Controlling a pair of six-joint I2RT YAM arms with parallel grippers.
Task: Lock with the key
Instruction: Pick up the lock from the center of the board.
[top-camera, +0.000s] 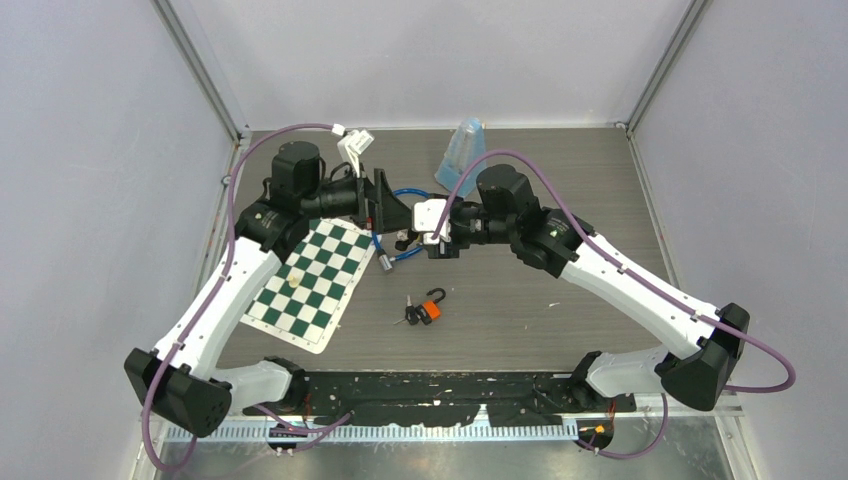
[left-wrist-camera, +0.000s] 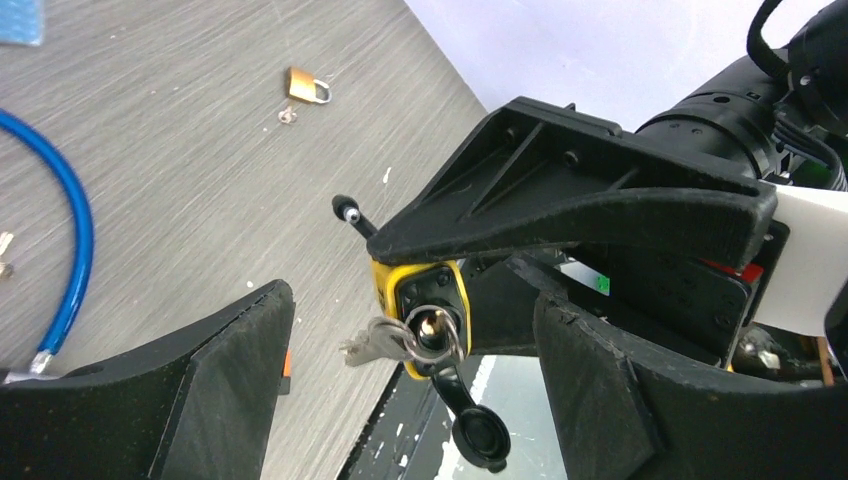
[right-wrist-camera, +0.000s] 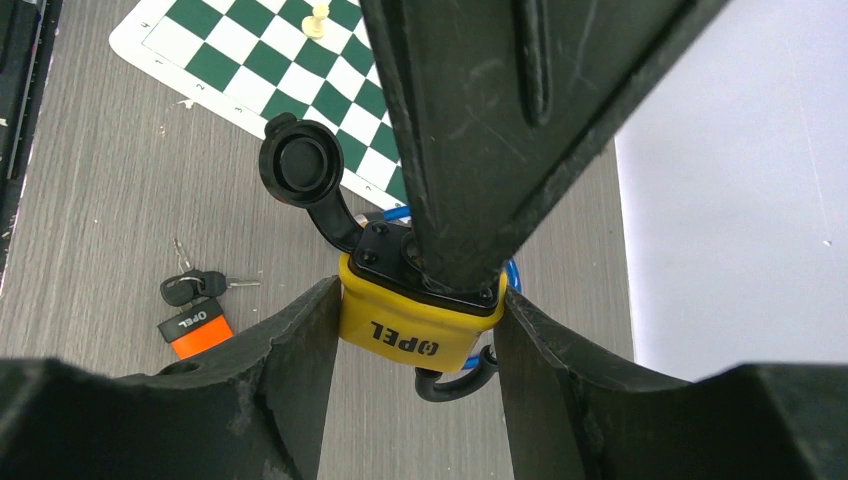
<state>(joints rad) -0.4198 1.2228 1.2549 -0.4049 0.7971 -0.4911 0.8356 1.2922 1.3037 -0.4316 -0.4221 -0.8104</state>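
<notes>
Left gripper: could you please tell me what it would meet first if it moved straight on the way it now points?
Probably the keys hanging at the padlock keyhole. The right gripper holds that lock directly ahead of the open left gripper. Depth is unclear.
</notes>
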